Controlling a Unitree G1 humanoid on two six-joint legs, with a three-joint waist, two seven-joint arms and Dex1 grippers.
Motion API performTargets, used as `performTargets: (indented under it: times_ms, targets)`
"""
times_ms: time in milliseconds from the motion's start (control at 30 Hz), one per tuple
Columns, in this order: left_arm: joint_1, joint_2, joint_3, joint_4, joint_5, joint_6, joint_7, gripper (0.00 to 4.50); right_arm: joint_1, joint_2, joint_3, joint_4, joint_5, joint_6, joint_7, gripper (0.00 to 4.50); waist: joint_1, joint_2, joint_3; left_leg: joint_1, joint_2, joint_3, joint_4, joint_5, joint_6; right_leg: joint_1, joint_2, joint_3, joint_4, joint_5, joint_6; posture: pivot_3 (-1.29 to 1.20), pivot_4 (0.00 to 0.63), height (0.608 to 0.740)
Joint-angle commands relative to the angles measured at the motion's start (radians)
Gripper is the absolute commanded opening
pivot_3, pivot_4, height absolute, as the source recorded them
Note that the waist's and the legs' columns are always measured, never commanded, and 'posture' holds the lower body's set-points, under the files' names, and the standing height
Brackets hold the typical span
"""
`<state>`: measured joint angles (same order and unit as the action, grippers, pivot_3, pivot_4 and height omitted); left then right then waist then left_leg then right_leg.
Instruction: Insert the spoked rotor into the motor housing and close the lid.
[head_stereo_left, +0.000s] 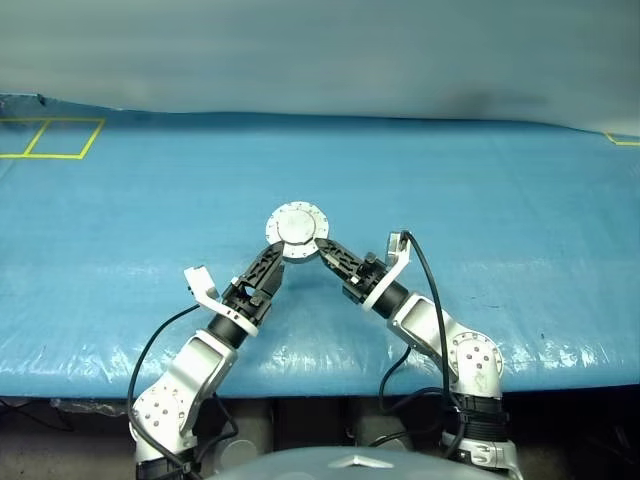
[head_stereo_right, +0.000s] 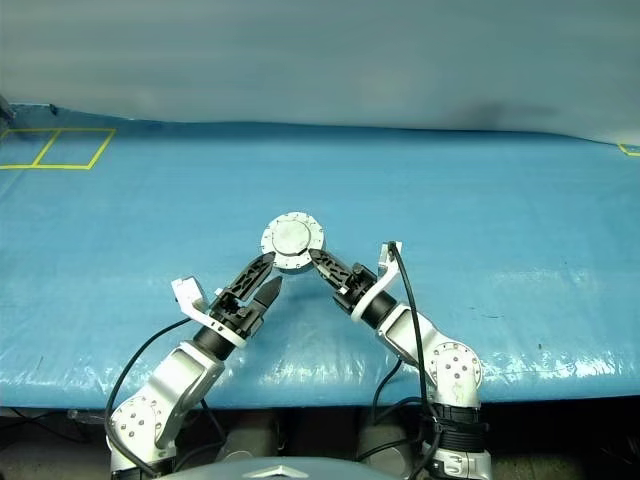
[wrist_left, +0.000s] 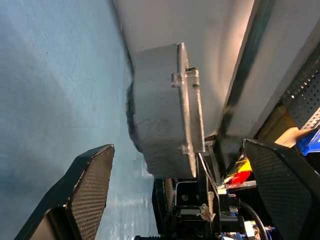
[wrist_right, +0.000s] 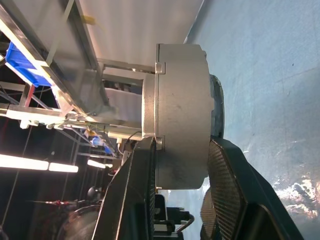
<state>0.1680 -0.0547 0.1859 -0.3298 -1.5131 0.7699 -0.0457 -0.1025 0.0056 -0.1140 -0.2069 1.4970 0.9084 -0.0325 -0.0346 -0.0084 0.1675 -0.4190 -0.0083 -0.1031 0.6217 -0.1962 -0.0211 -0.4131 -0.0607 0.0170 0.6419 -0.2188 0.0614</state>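
The motor housing (wrist_right: 180, 115) is pinched between the two black fingers of the right gripper (head_stereo_right: 318, 262), with the lid (head_stereo_right: 292, 236) shut on top, above the blue table (head_stereo_right: 500, 200). The left gripper (head_stereo_right: 266, 275) is spread wide just beside the housing, and nothing is held in it.

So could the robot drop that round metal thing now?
It might. Only the right gripper is clamped on the closed motor housing, pinching it at one edge, so it could tip or slip onto the blue table. The left gripper is open right beside the housing; if it swings, a finger could knock it loose. The lid looks shut, but I can't tell whether it is fully seated.
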Motion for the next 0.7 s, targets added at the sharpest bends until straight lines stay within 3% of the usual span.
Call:
performTargets:
  times_ms: [33,600,700]
  targets:
    - [-0.003,0.008,-0.008,0.006,-0.018,-0.013,-0.033,4.5,-0.007,0.001,0.018,-0.083,0.085,0.005,0.008,1.14,0.0,0.0,0.0,0.0,0.0,0.0,0.0,0.0,0.0,0.0,0.0,0.0,0.0,0.0,0.0,0.0,0.15,0.74]
    - [-0.034,0.018,-0.018,0.061,-0.042,-0.016,-0.105,4.5,0.069,-0.048,0.123,-0.128,0.168,0.009,-0.032,1.14,-0.001,0.0,0.0,-0.001,0.0,0.0,0.0,0.0,0.0,0.0,0.0,0.0,-0.001,0.0,0.0,0.0,0.15,0.74]
    - [-0.023,0.029,-0.028,0.062,-0.06,0.003,-0.094,3.98,0.061,-0.058,0.122,-0.122,0.162,0.002,-0.028,1.14,0.0,0.0,0.0,-0.001,0.0,0.0,0.0,0.0,0.0,0.0,0.0,0.0,-0.001,0.0,0.0,0.0,0.15,0.74]
